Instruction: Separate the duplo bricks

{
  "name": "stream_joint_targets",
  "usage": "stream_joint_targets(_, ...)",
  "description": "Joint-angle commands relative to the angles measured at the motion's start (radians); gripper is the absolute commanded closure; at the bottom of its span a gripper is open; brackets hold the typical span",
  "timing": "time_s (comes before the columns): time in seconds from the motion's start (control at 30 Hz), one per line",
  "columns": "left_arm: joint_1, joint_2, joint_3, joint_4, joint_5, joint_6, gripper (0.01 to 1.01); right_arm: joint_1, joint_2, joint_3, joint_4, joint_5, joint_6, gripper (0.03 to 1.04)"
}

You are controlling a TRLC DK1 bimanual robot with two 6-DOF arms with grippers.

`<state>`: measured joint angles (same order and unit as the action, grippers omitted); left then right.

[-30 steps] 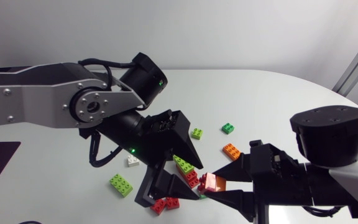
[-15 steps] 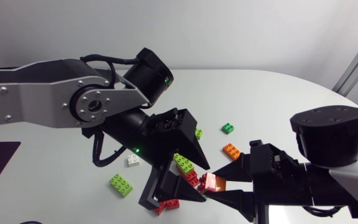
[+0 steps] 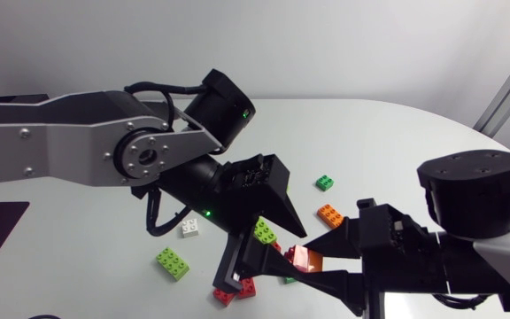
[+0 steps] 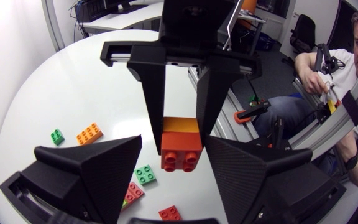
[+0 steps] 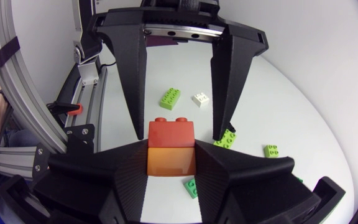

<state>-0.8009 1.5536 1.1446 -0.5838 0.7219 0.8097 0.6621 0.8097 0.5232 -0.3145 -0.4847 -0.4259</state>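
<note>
the stacked pair is held above the tabletop (image 3: 370, 142), between the two arms. the right hand (image 5: 171, 155) is closed on the orange brick (image 5: 171, 163), with one finger pressed to each side. the red brick (image 5: 171, 132) is studded onto it and sticks out toward the other arm. the left hand (image 4: 173, 139) is open, with a finger on either side of the red brick and a gap at each side.

the step in hand is judged to be the grasp of the red brick. the left fingers are best centred on it so that both flanks are met together, and closed on the red brick alone, clear of the orange one and of the right fingertips. once it is gripped, a slight tilt is likely to free the studs more easily than a straight pull. the right grip should be kept firm, or the pair may slip out whole.

the tabletop is white and plain. loose bricks are scattered on it under the hands: a lime brick (image 3: 173, 263), a white brick (image 3: 189, 228), a green brick (image 3: 324, 182), a second orange brick (image 3: 329, 214) and some red bricks (image 3: 237, 291).
</note>
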Motion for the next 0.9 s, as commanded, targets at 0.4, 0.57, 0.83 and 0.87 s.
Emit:
stream_joint_targets(0.4, 0.003, 0.003, -0.032, 0.013, -0.015, -0.020, 0.398, 0.002, -0.024, -0.029, -0.001, -0.005, 0.019, 0.78)
stream_joint_targets(0.57, 0.003, 0.002, -0.039, 0.015, -0.016, -0.020, 0.438, 0.001, -0.029, -0.034, -0.003, -0.005, 0.019, 0.78)
stream_joint_targets(0.83, -0.003, 0.002, -0.037, 0.015, -0.015, -0.021, 0.726, 0.001, -0.032, -0.037, -0.003, -0.008, 0.019, 0.78)
stream_joint_targets(0.87, -0.003, 0.002, -0.036, 0.015, -0.015, -0.021, 0.728, 0.001, -0.032, -0.037, -0.003, -0.005, 0.019, 0.78)
